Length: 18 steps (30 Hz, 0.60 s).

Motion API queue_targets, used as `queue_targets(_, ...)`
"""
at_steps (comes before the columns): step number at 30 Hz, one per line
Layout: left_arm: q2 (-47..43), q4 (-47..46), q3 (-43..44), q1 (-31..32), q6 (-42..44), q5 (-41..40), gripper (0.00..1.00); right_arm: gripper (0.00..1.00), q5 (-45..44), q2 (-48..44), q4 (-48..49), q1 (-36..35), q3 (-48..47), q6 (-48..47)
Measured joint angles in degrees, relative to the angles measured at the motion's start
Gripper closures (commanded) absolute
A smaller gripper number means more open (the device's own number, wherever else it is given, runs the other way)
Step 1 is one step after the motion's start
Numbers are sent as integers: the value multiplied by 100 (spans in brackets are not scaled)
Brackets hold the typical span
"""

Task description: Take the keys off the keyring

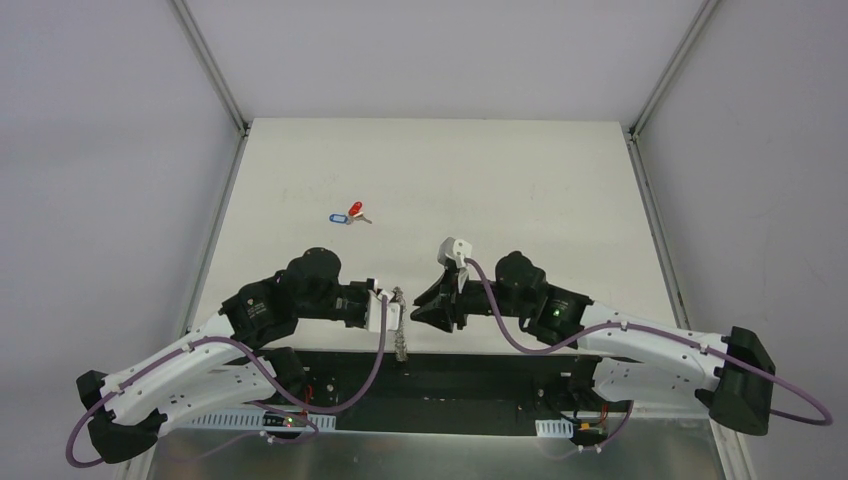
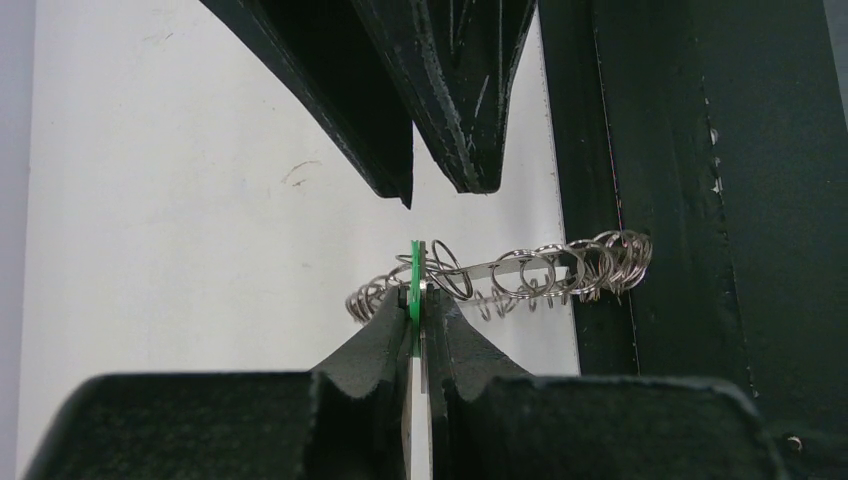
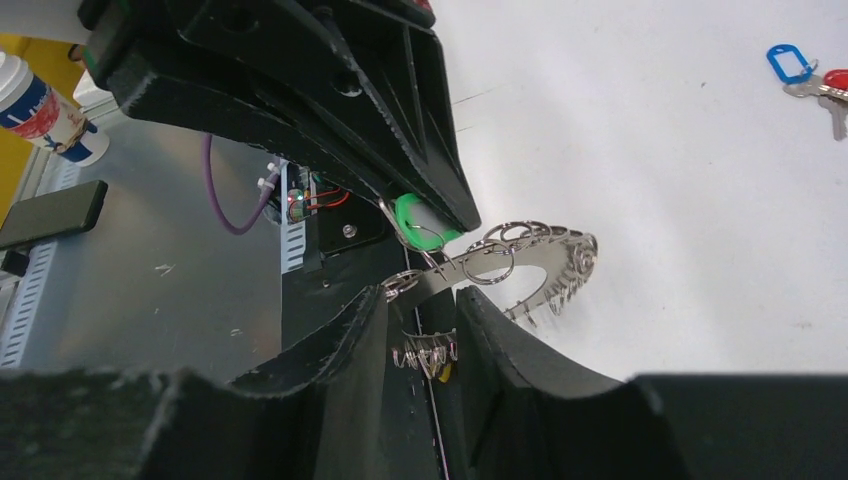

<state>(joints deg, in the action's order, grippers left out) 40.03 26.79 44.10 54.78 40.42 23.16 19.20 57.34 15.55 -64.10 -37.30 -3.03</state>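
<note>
- Left tool (image 2: 417, 305) is pressed together on the flat head of a green key (image 2: 415, 262). The key stands edge-on between its 2 fingers in the lower middle of the left wrist view.
- In the right wrist view a thin wire runs from that green head down to the keyring (image 2: 545, 268).
- The keyring is a silvery band fringed with small wire loops, held up between the 2 tools. In the left wrist view it stretches to the right of the pinch, and its far end shows against a black rail (image 2: 650, 150).
- Whether its low end touches the counter (image 1: 520, 180) I cannot tell.
- Right tool (image 3: 425, 300) has its 2 fingers spread. The ring's flat band crosses just ahead of the gap between their tips, gripped by neither.
- Seen from the left wrist, those tips hang above the ring, apart from it.
- From above, both tools meet nose to nose in the lower middle of the frame, at the counter's near edge.
- A red key (image 1: 354, 208) and a blue key (image 1: 338, 216) lie together on the counter, upper left of centre and well apart from the tools.
- In the upper left of the right wrist view are a white bottle (image 3: 35, 105) with a blue and red label and a dark flat slab (image 3: 52, 213).
</note>
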Motion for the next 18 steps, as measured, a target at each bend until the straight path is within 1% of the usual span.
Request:
queue_targets(8, -37, 0, 0, 0, 7, 39, 100, 64, 116, 153, -136, -133, -76, -221)
queue_targets(11, -35, 0, 0, 0, -26, 11, 100, 62, 50, 153, -205, -227, -76, -264)
queue_targets(16, 131, 2, 81, 2, -396, -409, 100, 55, -361, 81, -354, -356, -72, -328)
queue_targets(18, 308, 57, 240, 0, -605, -625, 100, 55, -581, -61, -380, -374, -42, -328)
